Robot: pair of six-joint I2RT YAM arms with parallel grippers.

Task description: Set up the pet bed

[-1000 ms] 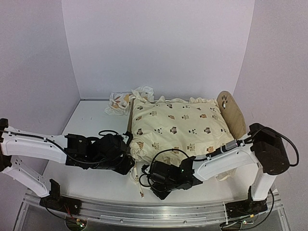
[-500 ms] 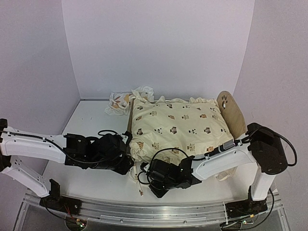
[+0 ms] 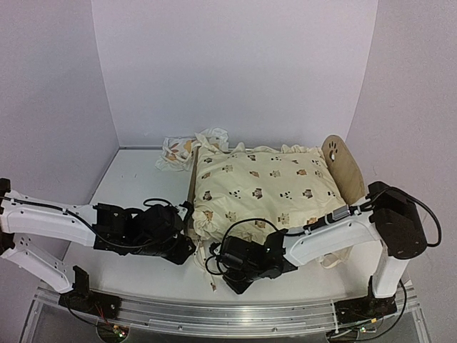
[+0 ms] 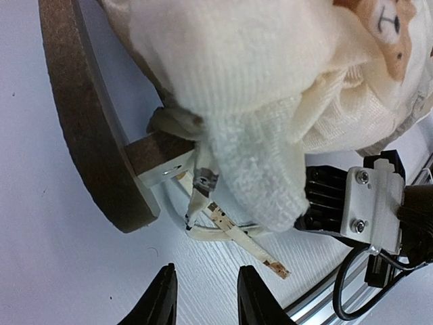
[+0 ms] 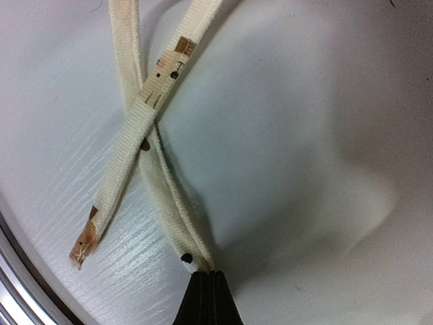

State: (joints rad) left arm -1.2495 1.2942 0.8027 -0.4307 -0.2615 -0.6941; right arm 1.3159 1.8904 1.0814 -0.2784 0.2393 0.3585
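The left gripper (image 4: 205, 288) hovers low over the table (image 3: 128, 179) at the bed's near-left corner, fingers apart and holding nothing. The pillow (image 3: 173, 150) lies behind the left end board. The bed (image 3: 344, 168) stands right of mid-table, with the quilt (image 3: 264, 186) covering its frame. The right gripper (image 5: 208, 294), fingers pressed together, pinches a tie (image 5: 172, 217) that crosses a second tie (image 5: 115, 183) on the table.

We find open table (image 3: 136, 184) left of the bed (image 3: 347, 171); at its near corner the overhanging quilt (image 3: 264, 184) and loose ties (image 5: 126, 162) block passage.
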